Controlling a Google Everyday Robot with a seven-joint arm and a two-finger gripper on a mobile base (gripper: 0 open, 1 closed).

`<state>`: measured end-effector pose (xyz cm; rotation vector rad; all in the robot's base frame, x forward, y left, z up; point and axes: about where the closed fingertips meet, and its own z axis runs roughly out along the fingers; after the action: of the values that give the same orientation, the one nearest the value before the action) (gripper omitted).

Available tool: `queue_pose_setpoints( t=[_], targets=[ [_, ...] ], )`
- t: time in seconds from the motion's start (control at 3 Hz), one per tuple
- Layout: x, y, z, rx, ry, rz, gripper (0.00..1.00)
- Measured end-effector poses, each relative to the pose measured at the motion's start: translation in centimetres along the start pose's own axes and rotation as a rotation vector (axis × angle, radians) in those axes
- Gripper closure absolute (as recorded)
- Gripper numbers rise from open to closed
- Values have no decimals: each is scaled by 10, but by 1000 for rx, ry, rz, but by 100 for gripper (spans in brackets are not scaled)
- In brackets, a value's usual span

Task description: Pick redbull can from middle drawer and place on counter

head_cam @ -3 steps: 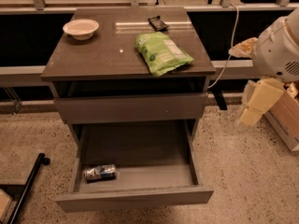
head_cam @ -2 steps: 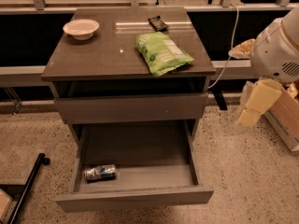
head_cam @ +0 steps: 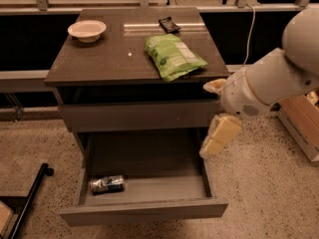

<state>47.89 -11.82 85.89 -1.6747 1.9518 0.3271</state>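
Note:
The redbull can (head_cam: 107, 183) lies on its side in the front left corner of the open middle drawer (head_cam: 144, 209). The drawer is pulled out below the cabinet's other shut drawer front. The counter (head_cam: 109, 59) is the dark glossy top above. My gripper (head_cam: 220, 135) is the cream part hanging from the white arm at the drawer's right side, level with the drawer's back right corner. It is above and well to the right of the can, and nothing shows in it.
On the counter lie a green snack bag (head_cam: 173, 56), a white bowl (head_cam: 86, 30) at the back left and a small dark object (head_cam: 169, 24) at the back. A black pole (head_cam: 30, 198) lies on the floor at left. A wooden box (head_cam: 301, 126) stands at right.
My arm and gripper have swung left, from beside the cabinet to the drawer's right edge. The view has not changed. The can has not moved.

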Motion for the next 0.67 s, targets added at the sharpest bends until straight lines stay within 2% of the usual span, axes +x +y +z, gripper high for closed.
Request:
queue_pose_setpoints(
  t=[0.33, 0.67],
  targets=[
    [-5, -6, 3, 20, -15, 0, 0],
    [1, -4, 7, 31, 7, 34, 0]
  ],
)
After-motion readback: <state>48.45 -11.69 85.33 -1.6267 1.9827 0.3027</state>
